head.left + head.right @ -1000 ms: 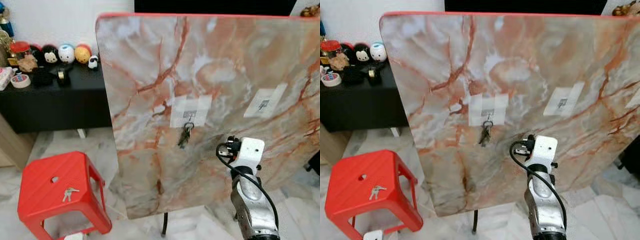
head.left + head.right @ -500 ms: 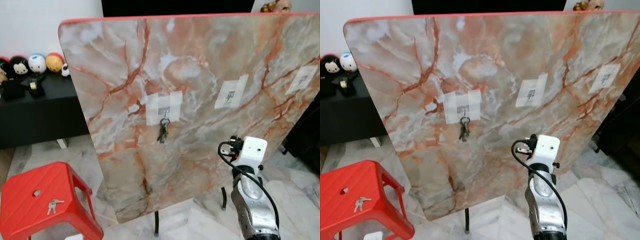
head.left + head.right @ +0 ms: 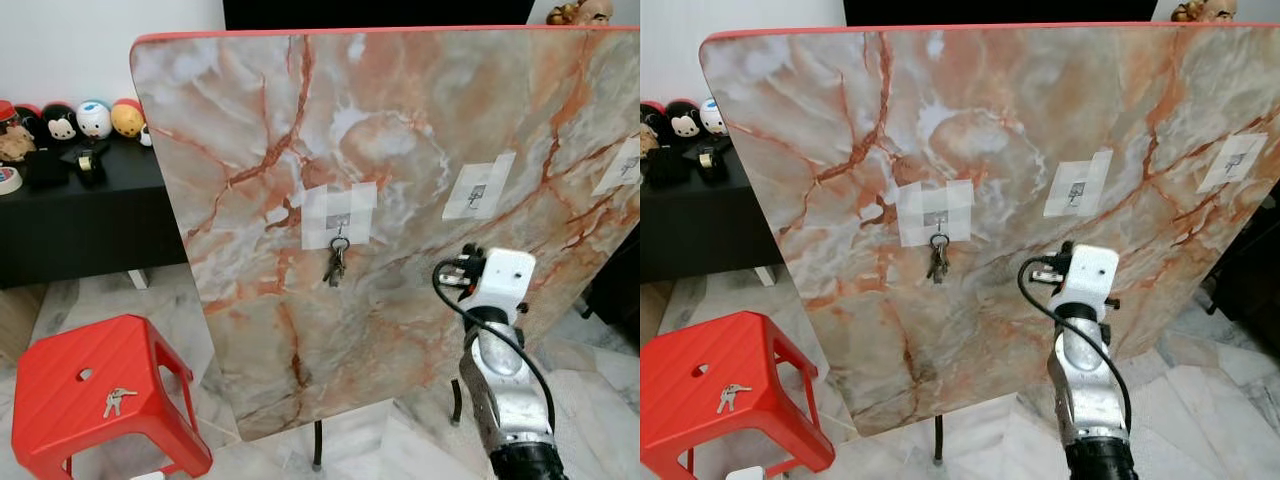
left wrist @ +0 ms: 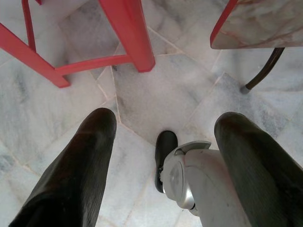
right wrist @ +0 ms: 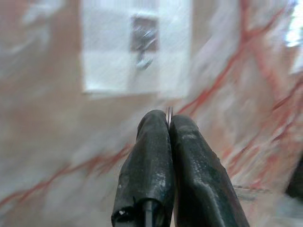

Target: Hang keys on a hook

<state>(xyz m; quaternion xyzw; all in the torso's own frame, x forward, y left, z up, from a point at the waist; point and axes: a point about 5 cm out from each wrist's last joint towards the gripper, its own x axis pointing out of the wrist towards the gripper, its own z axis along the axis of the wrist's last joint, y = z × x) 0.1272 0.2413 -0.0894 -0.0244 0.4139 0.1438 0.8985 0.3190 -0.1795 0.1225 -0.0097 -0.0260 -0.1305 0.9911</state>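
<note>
Right claw point(image 5: 168, 124) gripping key ring point(image 5: 169, 111)

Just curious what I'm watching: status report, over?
Right jaws shut on thin metal ring, facing bare hook. Left jaws open, idle over floor. One bunch already hung; nothing in the way.

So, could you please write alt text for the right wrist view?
The right gripper, fingers pressed together on a thin metal ring, faces a marble-patterned board. Ahead is a small hook on a taped white patch, blurred.
</note>
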